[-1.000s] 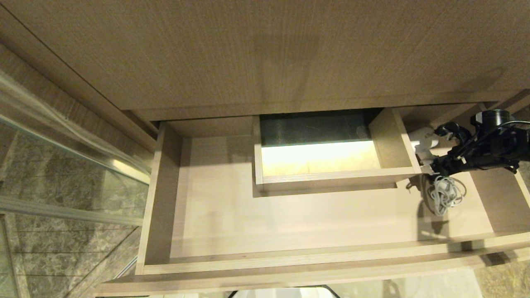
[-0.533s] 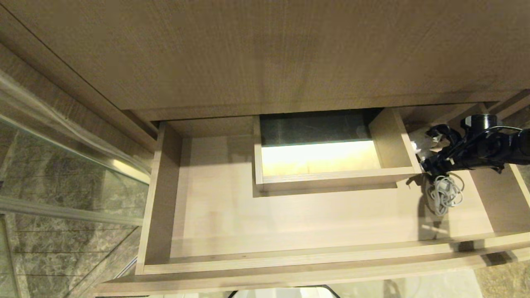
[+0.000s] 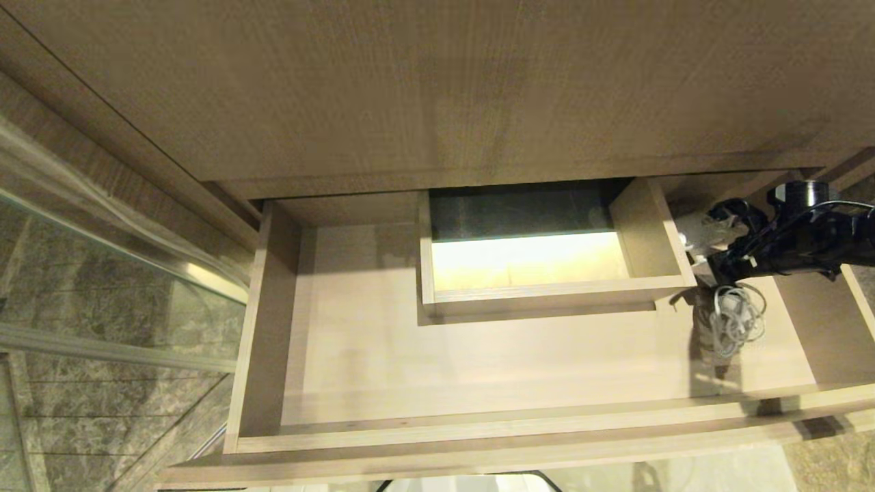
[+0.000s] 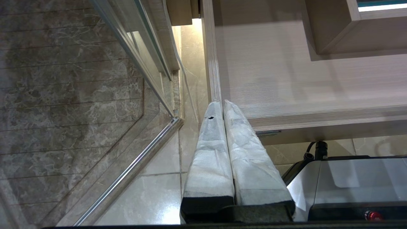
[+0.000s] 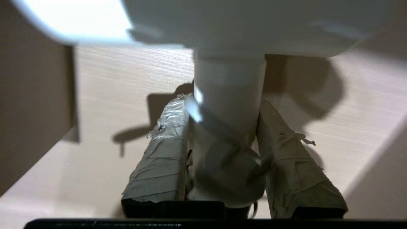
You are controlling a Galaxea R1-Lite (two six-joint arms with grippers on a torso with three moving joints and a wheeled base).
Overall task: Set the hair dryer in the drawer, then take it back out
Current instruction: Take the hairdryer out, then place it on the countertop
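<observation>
The right claw [image 5: 222, 127] has its 2 tape-wrapped fingers [image 5: 162, 156] pressed against either side of the hair dryer's white handle, so it is holding the hair dryer [image 5: 229, 92] by that handle. Seen from the wrist, the dryer's pale body spreads across above the fingers, and the light wood floor of the drawer shows beneath and around them, with the dryer's shadow falling on it.

From overhead, the right claw [image 3: 718, 256] reaches in from the right side, a black arm with cables trailing back off the edge of view. The hair dryer [image 3: 697, 229] sits at the claw's tip, in the drawer's right-hand part, just beside the right wall of the boxed cutout [image 3: 649, 232]. Whether the dryer rests on the drawer floor or hangs just above it I cannot tell. Its bundled pale grey cord [image 3: 735, 318] hangs in loops below the claw, over the drawer floor, casting a dark shadow toward the front.

The drawer [image 3: 478, 427] stands pulled out, wide and shallow, light wood grain. The cutout in its middle back shows a brightly lit patch inside. Above the drawer runs the broad wood-grain desk [image 3: 437, 89].

The left claw [image 4: 222, 109] is parked low at the drawer's left front corner, its 2 white-wrapped fingers [image 4: 210, 149] pressed together with nothing between them. Beside it are a glass partition [image 4: 133, 41] with a metal rail and a marbled tile floor [image 4: 63, 95].
</observation>
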